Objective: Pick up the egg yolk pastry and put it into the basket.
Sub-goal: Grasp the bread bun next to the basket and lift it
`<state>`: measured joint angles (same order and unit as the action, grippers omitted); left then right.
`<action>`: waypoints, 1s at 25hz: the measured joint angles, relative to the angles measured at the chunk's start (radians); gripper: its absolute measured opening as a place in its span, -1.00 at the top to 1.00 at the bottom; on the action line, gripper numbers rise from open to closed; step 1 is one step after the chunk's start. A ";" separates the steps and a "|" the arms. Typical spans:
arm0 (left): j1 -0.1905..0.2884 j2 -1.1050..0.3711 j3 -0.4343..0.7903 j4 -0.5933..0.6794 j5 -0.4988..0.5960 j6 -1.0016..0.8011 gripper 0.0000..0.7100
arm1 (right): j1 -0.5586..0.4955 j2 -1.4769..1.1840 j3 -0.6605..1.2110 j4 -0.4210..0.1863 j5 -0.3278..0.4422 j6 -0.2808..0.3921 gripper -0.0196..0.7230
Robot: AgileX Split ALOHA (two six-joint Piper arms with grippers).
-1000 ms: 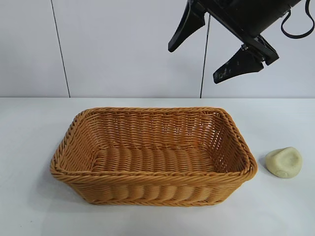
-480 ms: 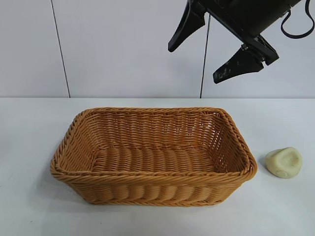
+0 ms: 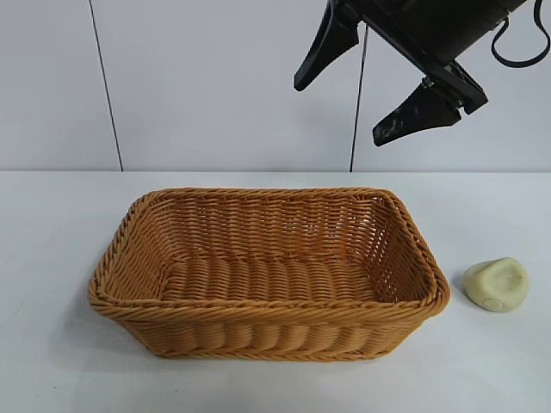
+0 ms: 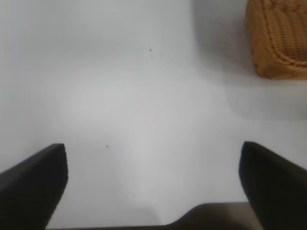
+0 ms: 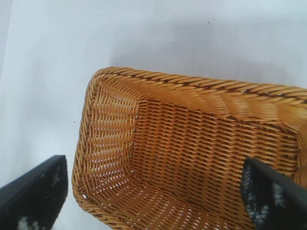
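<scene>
The egg yolk pastry [image 3: 497,285] is only caught in the exterior view, sat on the table [image 3: 52,258] just right of the basket [image 3: 267,331]. The right gripper [image 3: 366,82] is spread wide above the basket's far right; the left gripper [image 4: 153,165], seen only by its own wrist camera, is spread wide over bare table. Nothing looks changed from a second ago.

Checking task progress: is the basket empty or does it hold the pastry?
Empty: the basket shows bare weave; the egg yolk pastry lies outside.
</scene>
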<state>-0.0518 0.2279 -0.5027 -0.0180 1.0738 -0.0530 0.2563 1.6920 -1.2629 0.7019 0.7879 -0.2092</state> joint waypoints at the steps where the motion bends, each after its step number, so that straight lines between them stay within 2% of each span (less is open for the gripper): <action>1: 0.000 -0.028 0.000 0.000 0.000 0.000 -0.96 | 0.000 0.000 0.000 0.000 0.000 0.000 -0.92; 7: -0.001 -0.215 0.000 0.003 0.000 0.000 -0.96 | 0.000 0.000 0.000 0.000 0.000 0.000 -0.92; 12: -0.001 -0.233 0.000 0.018 0.000 0.000 -0.96 | 0.000 0.000 0.000 0.000 0.001 0.002 -0.92; 14: -0.001 -0.233 0.000 0.018 0.000 0.000 -0.96 | 0.000 0.000 -0.002 -0.021 0.006 0.019 -0.92; 16: -0.001 -0.233 0.000 0.018 0.000 0.000 -0.96 | 0.000 0.000 -0.014 -0.092 0.032 0.074 -0.92; 17: -0.001 -0.233 0.000 0.018 0.000 0.000 -0.96 | -0.001 0.000 -0.025 -0.152 0.052 0.117 -0.92; 20: -0.001 -0.233 0.000 0.018 0.000 0.000 -0.96 | -0.018 0.000 -0.067 -0.369 0.133 0.256 -0.92; 22: -0.001 -0.233 0.000 0.018 0.000 0.000 -0.96 | -0.042 0.000 -0.091 -0.507 0.185 0.318 -0.92; 24: -0.001 -0.233 0.000 0.018 0.000 0.000 -0.96 | -0.077 0.000 -0.096 -0.580 0.223 0.342 -0.92; 25: -0.001 -0.233 0.000 0.018 0.000 0.000 -0.96 | -0.099 0.000 -0.098 -0.598 0.235 0.347 -0.92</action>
<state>-0.0527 -0.0056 -0.5027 0.0000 1.0738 -0.0525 0.1571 1.6920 -1.3610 0.1037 1.0224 0.1378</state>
